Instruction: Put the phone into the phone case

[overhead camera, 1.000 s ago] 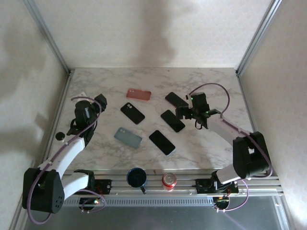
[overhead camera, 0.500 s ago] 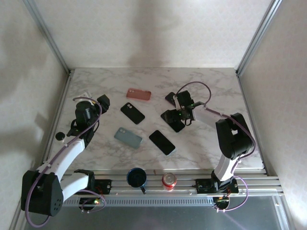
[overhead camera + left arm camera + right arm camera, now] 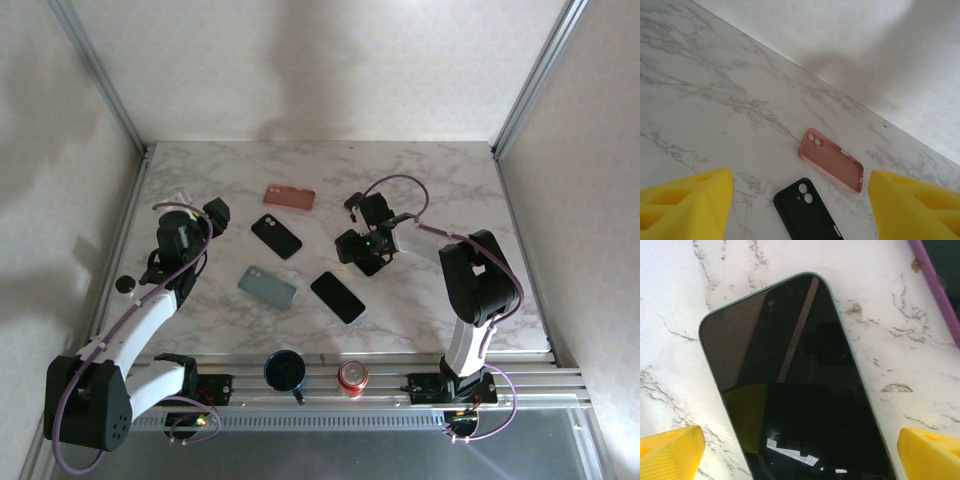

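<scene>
The right claw point(image 3: 800, 452) is seen spread wide, with nothing clenched; its yellow fingertips point(image 3: 670, 449) stand to either side of a dark phone point(image 3: 800, 375). The phone is laid flat on the marble tabletop point(image 3: 670, 300), screen up, with its rounded end pointing away from the claw. A dark object with a purple edge point(image 3: 936, 287) is seen in the upper right corner of that wrist view. From the top camera, the right claw point(image 3: 362, 243) is found low over this phone point(image 3: 362, 262), right of the tabletop's centre, the arm being folded back towards it from the right side.

The left claw point(image 3: 800, 212) is also held released, nothing being gripped between its fingertips point(image 3: 685, 205). Beyond it, a black case point(image 3: 807, 212) is seen with its camera openings uppermost, and just past that, apart from it, a pink case point(image 3: 831, 160) lies flat. From above, the left claw point(image 3: 211, 212) is placed near the left edge, with the black case point(image 3: 276, 236) to its right and the pink case point(image 3: 289, 197) farther back.

A grey-blue case point(image 3: 267, 287) and a second dark phone point(image 3: 338, 297) are laid nearer the front. A blue mug point(image 3: 285, 371) and a red can point(image 3: 352, 377) are set at the front rail.
</scene>
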